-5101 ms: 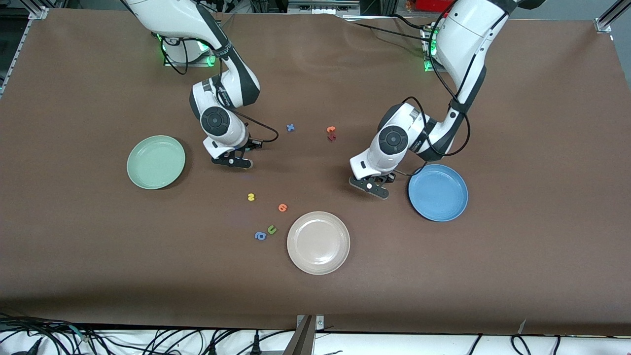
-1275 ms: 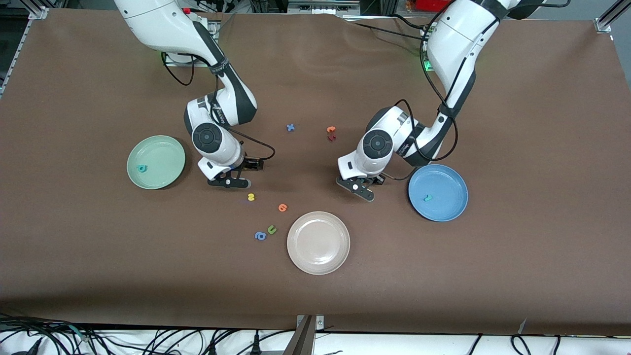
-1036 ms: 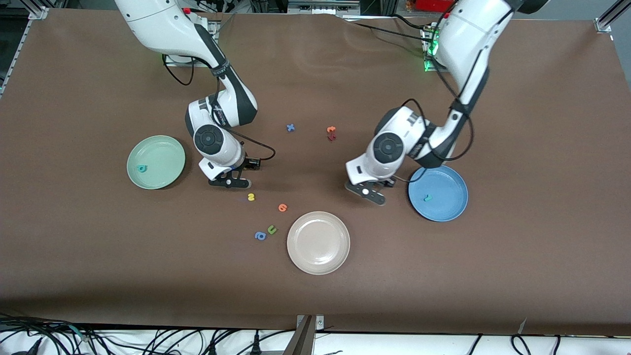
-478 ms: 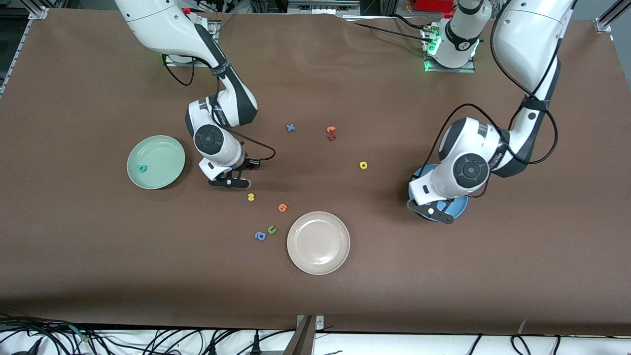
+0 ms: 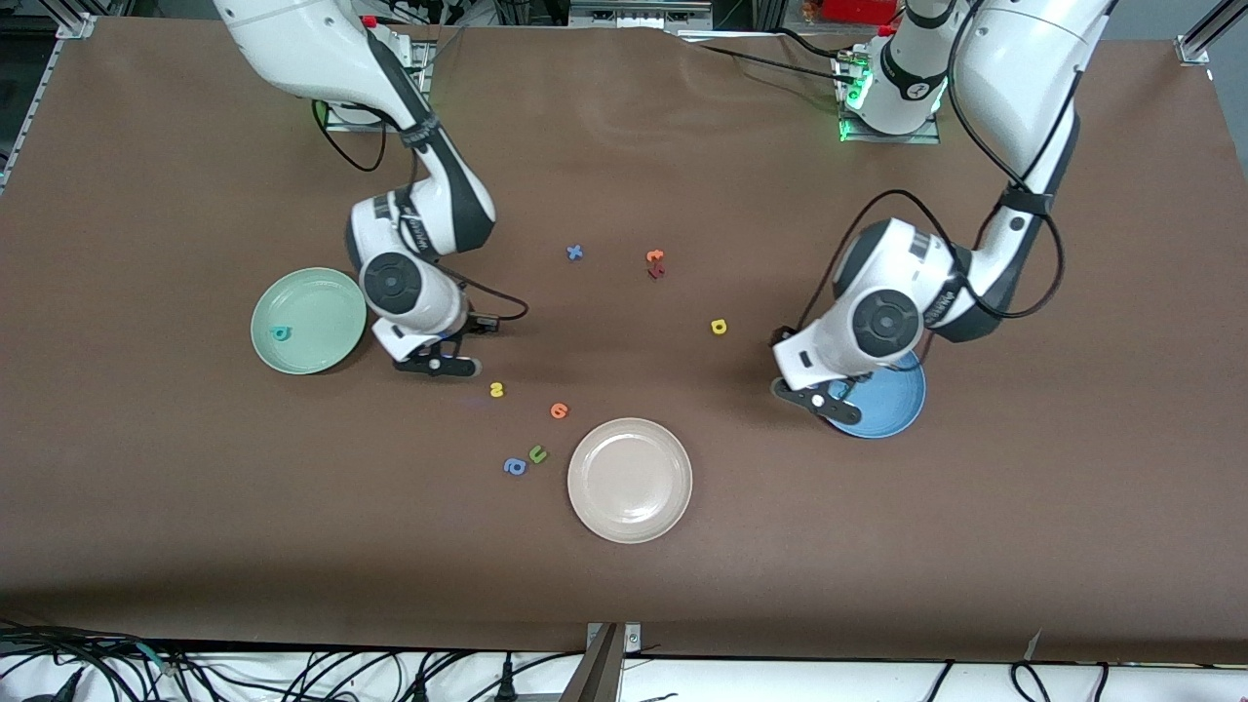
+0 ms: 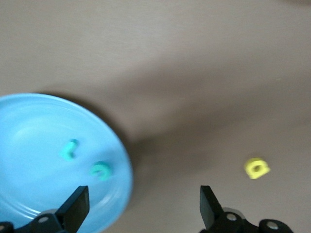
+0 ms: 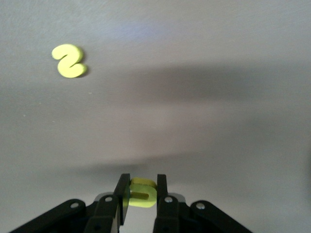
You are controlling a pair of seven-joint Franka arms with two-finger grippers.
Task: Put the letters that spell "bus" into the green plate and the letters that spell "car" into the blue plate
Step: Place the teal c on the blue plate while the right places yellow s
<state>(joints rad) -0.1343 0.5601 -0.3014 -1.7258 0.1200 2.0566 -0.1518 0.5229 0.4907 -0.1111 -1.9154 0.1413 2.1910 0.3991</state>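
Right gripper (image 7: pixel 141 196), low in its wrist view and at centre-left of the front view just beside the green plate (image 5: pixel 292 349), is pinched shut on the yellow "u" (image 7: pixel 142 193); left gripper (image 6: pixel 143 206) hangs wide open and empty over the blue plate (image 6: pixel 29 131), where the teal "c" (image 6: pixel 100 170) and teal "r" (image 6: pixel 69 149) lie; the teal "b" (image 5: pixel 281 333) sits in the green plate; the yellow "s" (image 5: pixel 496 390) and yellow "a" (image 5: pixel 719 327) lie on the table (image 5: pixel 624 585); such foam letters look light and squashy, best nipped by their side edges.
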